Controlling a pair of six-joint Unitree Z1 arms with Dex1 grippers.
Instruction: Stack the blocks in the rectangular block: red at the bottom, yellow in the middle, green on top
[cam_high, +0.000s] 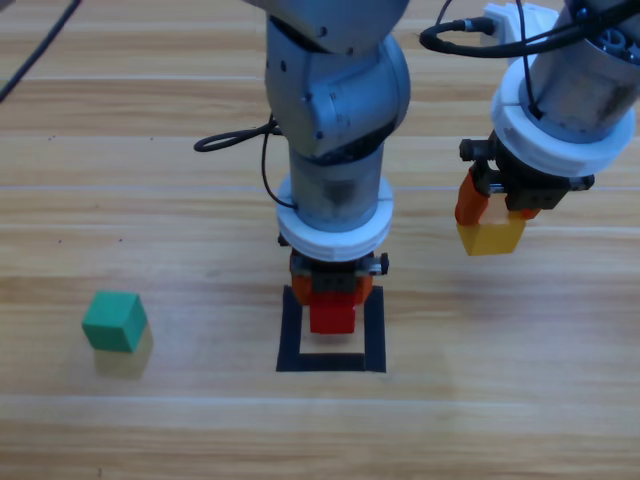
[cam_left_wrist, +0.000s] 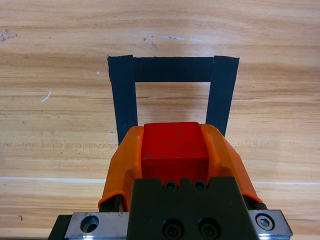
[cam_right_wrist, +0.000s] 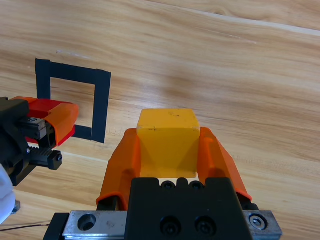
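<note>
Left pincer (cam_high: 333, 290) is seen over the far part of the black tape square (cam_high: 374, 330), its orange jaws clamped on either side of the red cube (cam_high: 332, 314). In the left wrist view the red cube (cam_left_wrist: 174, 148) is framed by the tape outline (cam_left_wrist: 122, 95); whether it is resting on the bench (cam_high: 200, 420) or held slightly above it cannot be settled from these views. Right pincer (cam_high: 493, 215) is held to the right of the square, well apart from it, with the yellow cube (cam_high: 491, 237) gripped between its jaws and raised off the bench. The green cube (cam_high: 114, 321) is left alone on the bench, far to the left of the square.
</note>
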